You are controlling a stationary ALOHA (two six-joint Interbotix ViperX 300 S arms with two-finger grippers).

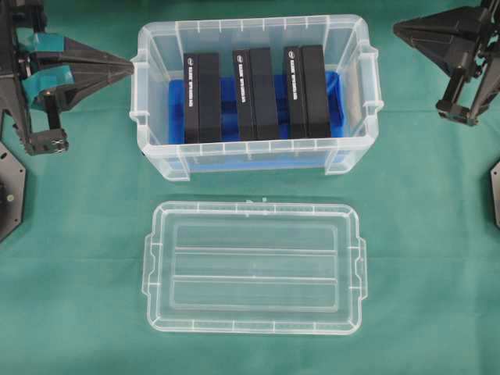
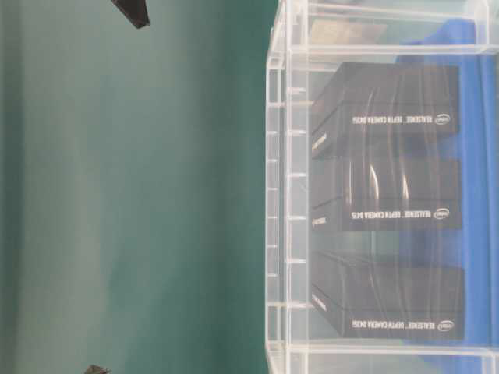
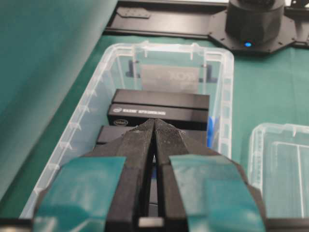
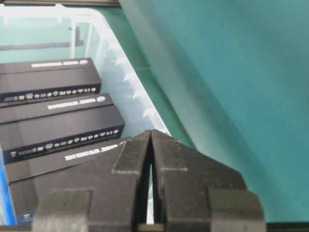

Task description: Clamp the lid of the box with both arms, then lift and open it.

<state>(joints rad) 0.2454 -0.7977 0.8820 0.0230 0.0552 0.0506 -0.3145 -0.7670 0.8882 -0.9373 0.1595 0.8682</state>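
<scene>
From overhead, the lid already lies flat on the green cloth, in front of the box and apart from it, so the tub stands open with three black camera boxes upright on its blue insert. Your left gripper points at the tub's left end and your right gripper hangs near its right rear corner; neither touches anything. I judge the lift-and-open work finished, so what remains is only to keep both arms clear.

At table level you see the tub wall and the printed sides of the black boxes; two dark tips show at the frame edges, too little to read.

The left wrist view shows teal-taped fingers pressed together, empty, aimed down the length of the tub, the lid off to the right.

The right wrist view shows its fingers likewise closed on nothing, above the tub's end.
</scene>
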